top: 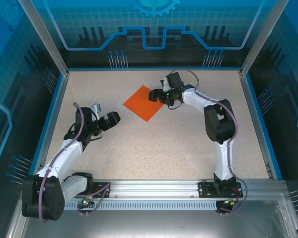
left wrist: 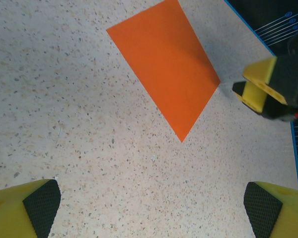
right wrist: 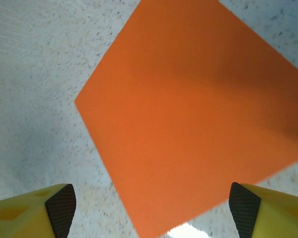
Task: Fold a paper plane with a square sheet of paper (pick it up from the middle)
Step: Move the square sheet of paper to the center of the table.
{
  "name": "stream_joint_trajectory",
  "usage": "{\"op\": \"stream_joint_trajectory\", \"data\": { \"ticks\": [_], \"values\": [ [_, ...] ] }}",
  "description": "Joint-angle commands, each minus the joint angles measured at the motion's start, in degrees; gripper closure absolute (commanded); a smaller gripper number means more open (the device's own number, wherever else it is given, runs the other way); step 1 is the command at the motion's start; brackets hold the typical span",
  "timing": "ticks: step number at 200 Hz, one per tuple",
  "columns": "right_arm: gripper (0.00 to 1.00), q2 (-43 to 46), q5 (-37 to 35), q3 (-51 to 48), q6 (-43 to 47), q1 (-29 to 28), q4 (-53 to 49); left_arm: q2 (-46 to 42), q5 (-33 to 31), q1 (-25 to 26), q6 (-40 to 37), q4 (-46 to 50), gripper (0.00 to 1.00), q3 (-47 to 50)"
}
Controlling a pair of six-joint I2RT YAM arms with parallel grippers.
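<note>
My right gripper [right wrist: 149, 208] is released: its two yellow fingers with black ridged pads [right wrist: 60, 206] stand wide apart in the bottom corners of the right wrist frame, with nothing pinched between them. My left gripper [left wrist: 154, 208] is just as wide, its two pads parted over bare table. That makes two grippers and one thin bright orange square sheet of paper [right wrist: 188, 114]. The sheet lies flat and uncreased, and its nearest corner reaches down between my right fingers. From above, my right gripper [top: 156, 96] sits at the sheet's [top: 145, 103] right corner, upper centre of the frame. I cannot tell whether it touches. My left gripper [top: 111, 119] is well apart to the lower left. The sheet sits as a diamond on the speckled beige tabletop [top: 188, 148], one corner pointing up the frame, with both diagonals alike.
</note>
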State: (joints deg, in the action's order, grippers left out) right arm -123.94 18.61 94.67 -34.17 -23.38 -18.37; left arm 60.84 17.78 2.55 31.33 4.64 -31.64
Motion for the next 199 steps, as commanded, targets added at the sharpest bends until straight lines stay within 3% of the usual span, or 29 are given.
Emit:
{"op": "stream_joint_trajectory", "data": {
  "ticks": [1,64,108,135,199],
  "values": [
    [0.16,-5.61,2.65,7.62,-1.65,-0.70,-6.00,0.44,1.06,0.81,-1.49,-0.61,0.02,-1.33],
    [0.15,-21.51,3.35,29.74,-3.24,-0.40,-16.27,0.37,1.37,1.41,-2.29,-1.41,0.02,0.52],
    [0.18,-24.05,1.31,29.69,-6.94,-0.09,-17.96,-1.61,1.90,1.67,-2.50,0.65,0.02,1.18],
    [0.20,-18.62,-4.10,22.13,-8.00,-0.46,-18.02,-3.17,2.42,1.83,-2.52,2.71,0.02,1.57],
    [0.22,5.18,-14.42,-14.52,-17.42,-3.95,-5.07,-5.20,4.35,3.59,-0.94,5.22,0.02,2.66]
  ]
}}
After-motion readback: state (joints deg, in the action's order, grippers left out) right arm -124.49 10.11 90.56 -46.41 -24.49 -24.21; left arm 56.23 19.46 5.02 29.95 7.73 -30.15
